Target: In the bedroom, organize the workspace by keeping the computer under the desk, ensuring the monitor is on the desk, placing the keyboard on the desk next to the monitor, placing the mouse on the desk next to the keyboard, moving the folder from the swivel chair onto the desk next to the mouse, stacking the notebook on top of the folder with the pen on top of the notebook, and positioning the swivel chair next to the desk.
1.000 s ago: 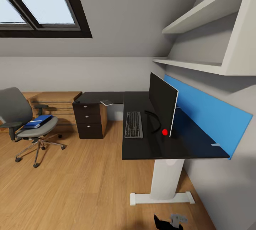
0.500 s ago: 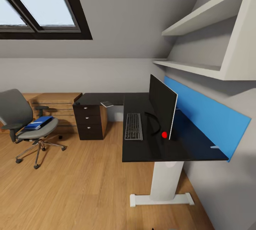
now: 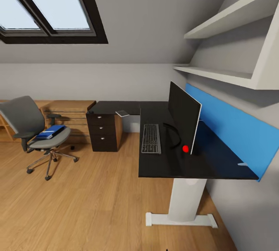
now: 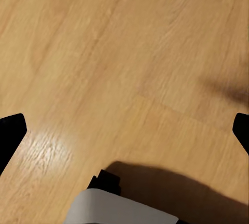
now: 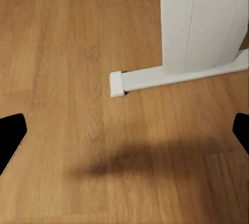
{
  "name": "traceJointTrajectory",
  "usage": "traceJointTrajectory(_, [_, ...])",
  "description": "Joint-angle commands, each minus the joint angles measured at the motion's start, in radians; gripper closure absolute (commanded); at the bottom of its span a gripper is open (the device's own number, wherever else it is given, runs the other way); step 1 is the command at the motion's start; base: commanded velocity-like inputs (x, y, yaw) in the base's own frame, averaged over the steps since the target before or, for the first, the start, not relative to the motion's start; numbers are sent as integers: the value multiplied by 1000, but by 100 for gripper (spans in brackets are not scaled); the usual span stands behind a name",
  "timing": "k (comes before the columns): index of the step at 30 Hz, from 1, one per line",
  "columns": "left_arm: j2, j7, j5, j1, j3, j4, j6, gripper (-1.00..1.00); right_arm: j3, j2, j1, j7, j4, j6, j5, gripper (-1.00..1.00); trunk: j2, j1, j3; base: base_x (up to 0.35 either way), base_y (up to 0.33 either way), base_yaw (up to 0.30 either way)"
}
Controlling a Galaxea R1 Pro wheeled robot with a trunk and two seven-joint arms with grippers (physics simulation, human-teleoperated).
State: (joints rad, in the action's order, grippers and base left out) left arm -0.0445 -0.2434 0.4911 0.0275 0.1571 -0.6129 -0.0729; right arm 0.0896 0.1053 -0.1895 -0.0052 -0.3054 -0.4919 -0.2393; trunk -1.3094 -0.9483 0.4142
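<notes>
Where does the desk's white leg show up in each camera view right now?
Head view: the white leg is lower right of centre, under the black tabletop.
Right wrist view: the same leg stands ahead of the camera, its foot bar lying on the floor.
Left wrist view: wood floor planks.
Shared landmark: the wood floor, seen in all three.

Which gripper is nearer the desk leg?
Right. The right gripper faces the white desk leg and its foot; the left gripper looks at bare floor.

Black fingers frame each wrist view's edges, with a light grey rounded body part below in the left one.
</notes>
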Motion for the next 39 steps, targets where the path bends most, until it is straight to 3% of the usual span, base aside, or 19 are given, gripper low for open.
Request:
traceJointTrajectory(1, [-2,-8,11,0,8,-1,-5,-100,8,0,-1,-1,1,-5,-10,-100,-1,0,1,0,0,12])
traceJointTrajectory(4, [-2,-8,11,0,9,-1,-6,-100,9,1,-1,-1,1,-6,-7,-100,-1,0,1,14,16,6])
traceJointTrajectory(8, [5,-8,11,0,9,-1,-7,-100,7,2,-1,-2,15,-68,-6,-100,-1,0,-2,229,262,209])
traceJointTrajectory(16, [24,-8,9,0,9,-1,-7,-100,8,2,-1,-2,21,-70,-6,-100,-1,0,-6,234,268,261])
traceJointTrajectory(39, [23,-8,14,0,7,-1,-7,-100,9,2,-1,-2,23,-70,-5,-100,-1,0,-6,253,218,280])
